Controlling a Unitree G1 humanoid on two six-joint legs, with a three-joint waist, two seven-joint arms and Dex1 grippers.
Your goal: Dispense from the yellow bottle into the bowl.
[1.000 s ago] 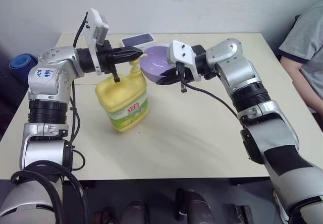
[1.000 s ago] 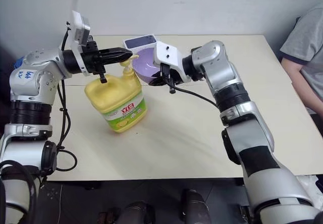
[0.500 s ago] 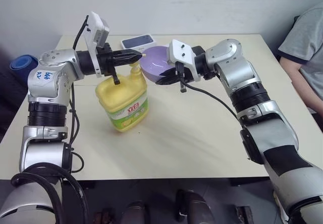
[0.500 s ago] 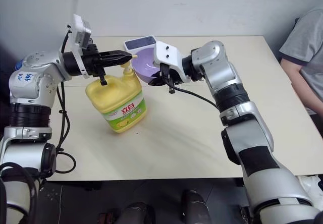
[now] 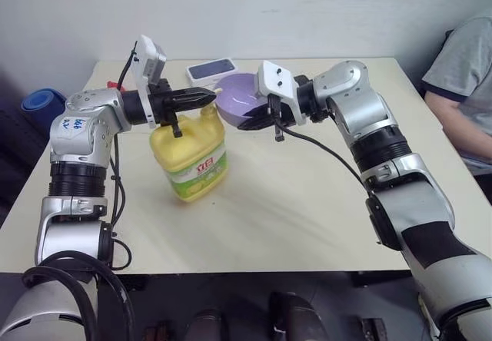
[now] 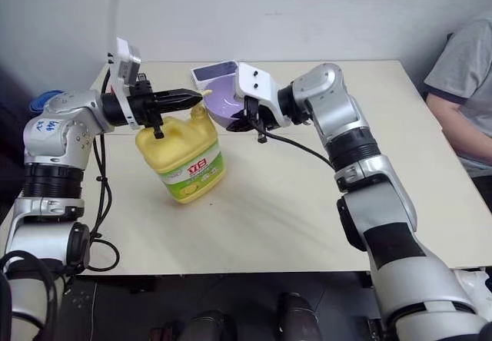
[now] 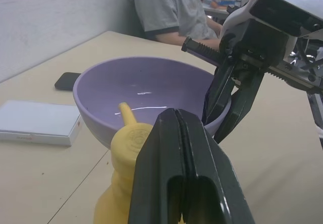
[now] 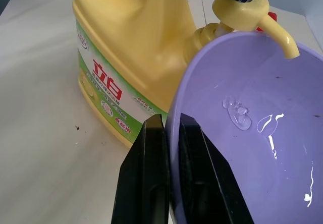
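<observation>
- My left gripper [image 5: 207, 95] has its fingers pressed together, empty, lying on top of the pump head of the yellow bottle [image 5: 190, 155].
- My right gripper [image 8: 169, 148] is clamped on the rim of the bowl [image 5: 243, 103], holding it off the table [image 5: 307, 203], tilted toward the pump.
- Pump spout [image 8: 279, 37] hangs over the bowl's inside; a few clear drops [image 8: 237, 114] sit there.
- Bottle stands on the table, leaning a bit, just beside the bowl.
- White box [image 5: 211, 70] behind the bowl; a seated person [image 5: 465, 80] at the table's right edge.

yellow bottle [image 5: 190, 150]: yellow, green-white label, red lettering | bowl [image 5: 240, 100]: lavender-purple
</observation>
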